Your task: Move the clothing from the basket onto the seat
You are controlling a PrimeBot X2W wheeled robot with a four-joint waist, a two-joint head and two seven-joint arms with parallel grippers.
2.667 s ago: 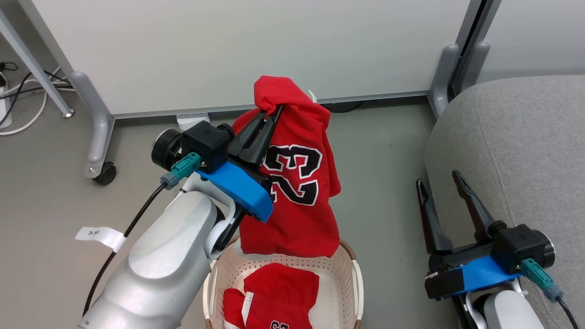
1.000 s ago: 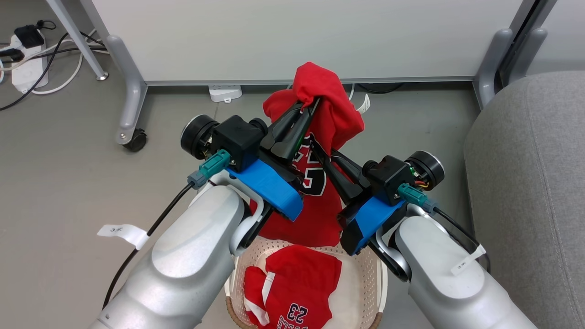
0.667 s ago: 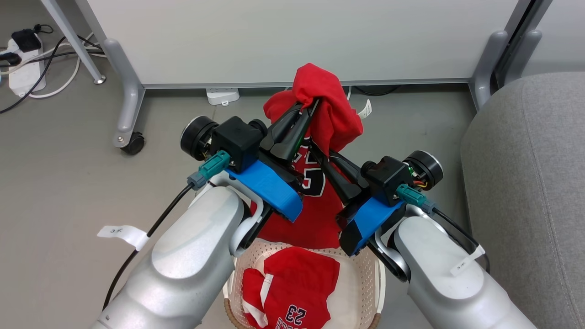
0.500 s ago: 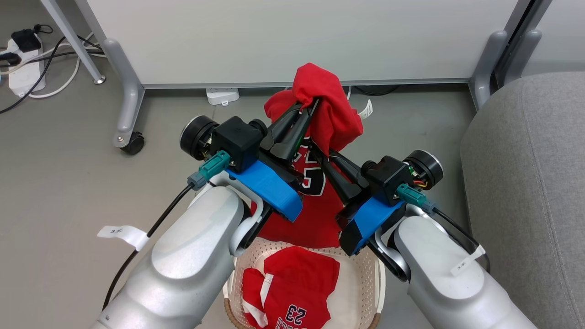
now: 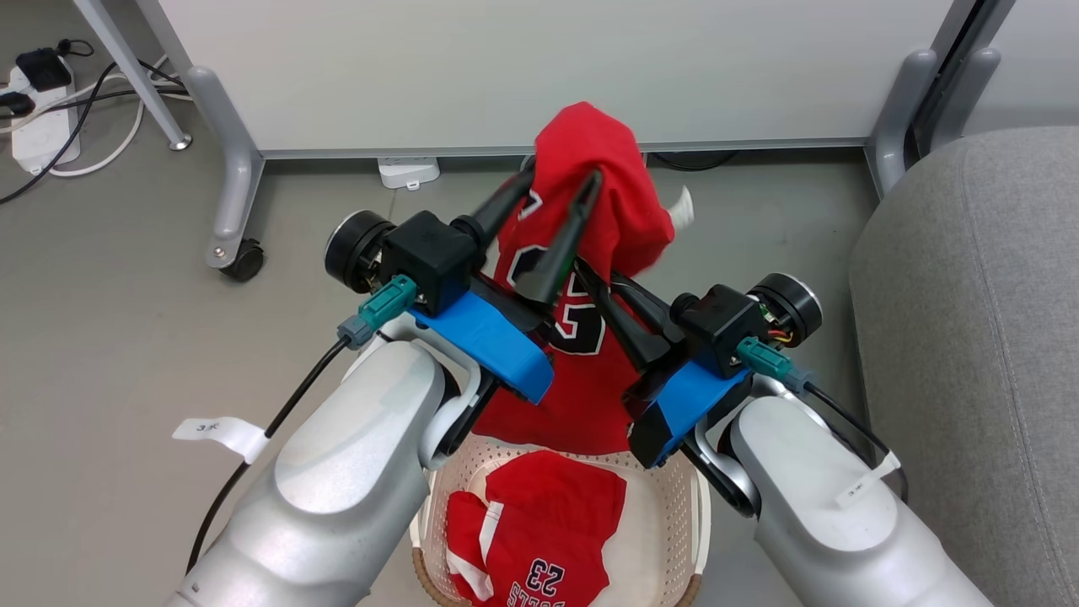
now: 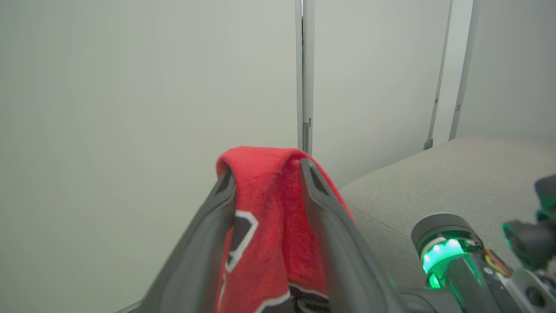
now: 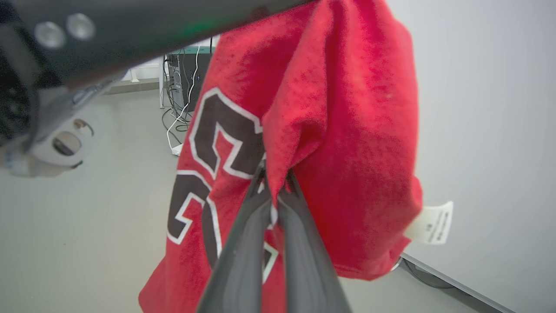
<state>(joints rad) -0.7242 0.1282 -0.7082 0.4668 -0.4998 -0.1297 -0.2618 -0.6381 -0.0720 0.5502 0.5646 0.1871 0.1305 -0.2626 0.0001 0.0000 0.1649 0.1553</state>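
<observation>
At the right of the head view, the grey seat (image 5: 969, 295) is noted. At the bottom centre of the view, the basket (image 5: 684, 523) is set on the floor, with one red jersey (image 5: 548, 523) lying inside. Above the basket, a second jersey (image 5: 607, 143) is held aloft. A fold of it is pinched by the right gripper (image 5: 583, 274), whose jaws are closed. The left gripper (image 5: 563, 173) is parted partway, with the cloth between its fingers.

clothing (image 5: 609, 156): red, black 23 outlined white | basket (image 5: 674, 516): cream, perforated | seat (image 5: 969, 295): grey
</observation>
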